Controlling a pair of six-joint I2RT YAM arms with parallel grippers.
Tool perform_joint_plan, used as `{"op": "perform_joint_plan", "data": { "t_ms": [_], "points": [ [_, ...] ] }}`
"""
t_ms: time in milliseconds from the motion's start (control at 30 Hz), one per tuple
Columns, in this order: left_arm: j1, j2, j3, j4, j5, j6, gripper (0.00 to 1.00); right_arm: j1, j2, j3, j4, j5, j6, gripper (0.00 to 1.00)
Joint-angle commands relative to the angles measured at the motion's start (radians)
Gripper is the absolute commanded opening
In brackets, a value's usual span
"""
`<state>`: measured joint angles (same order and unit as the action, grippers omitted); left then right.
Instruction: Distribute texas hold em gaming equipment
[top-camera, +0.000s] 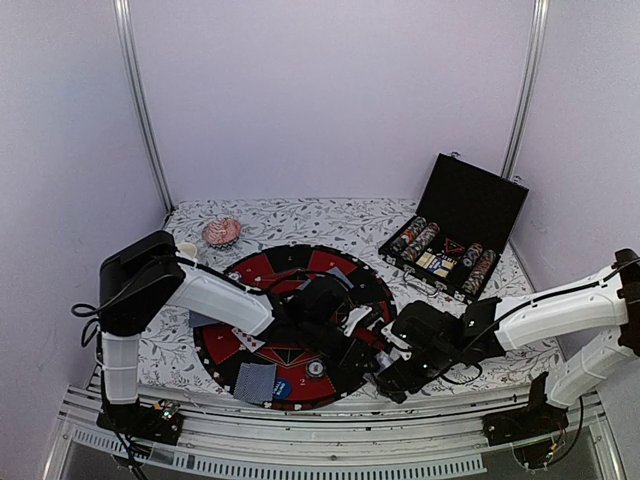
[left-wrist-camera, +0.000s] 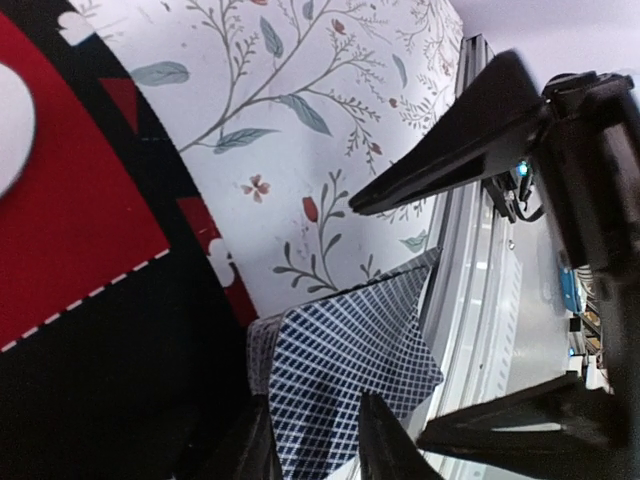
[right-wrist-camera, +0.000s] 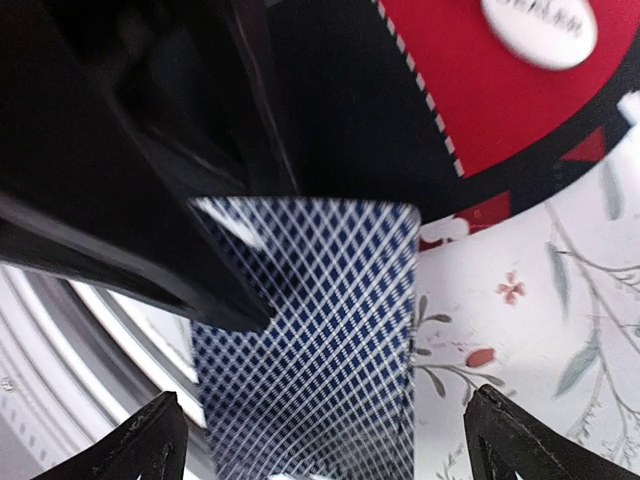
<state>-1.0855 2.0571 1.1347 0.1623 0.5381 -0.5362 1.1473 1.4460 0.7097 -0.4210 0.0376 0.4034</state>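
Red-and-black round mat (top-camera: 262, 275) on the desk (top-camera: 330, 215). On its lower left lie one face-down playing card (top-camera: 254, 382) and one blue disc (top-camera: 283, 388). Striped poker chips (top-camera: 420, 238) fill the open case (top-camera: 480, 200) at upper right.

Left wrist: the left fingers (left-wrist-camera: 385, 445) pinch one grid-backed card (left-wrist-camera: 340, 370) at bottom centre.

Right wrist: the right fingers (right-wrist-camera: 150, 440) gape wide either side of that card, not touching it.

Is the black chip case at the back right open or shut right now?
Open: the black hinged chip case has its lid standing upright, and rows of striped poker chips show in its tray.
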Motion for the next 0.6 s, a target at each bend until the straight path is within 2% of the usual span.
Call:
{"op": "perform_joint_plan", "data": {
  "t_ms": [0,367,567],
  "points": [
    [-0.021,0.014,0.028,-0.007,0.020,0.026,0.32,0.003,-0.088,0.029,-0.037,0.019,0.013,0.99],
    [-0.047,0.049,0.044,-0.007,0.061,0.019,0.31,-0.042,-0.216,0.051,-0.137,0.119,0.061,0.99],
    [-0.025,-0.023,0.015,-0.020,-0.016,0.034,0.34,-0.120,-0.283,0.052,-0.145,0.135,0.063,0.99]
  ]
}}
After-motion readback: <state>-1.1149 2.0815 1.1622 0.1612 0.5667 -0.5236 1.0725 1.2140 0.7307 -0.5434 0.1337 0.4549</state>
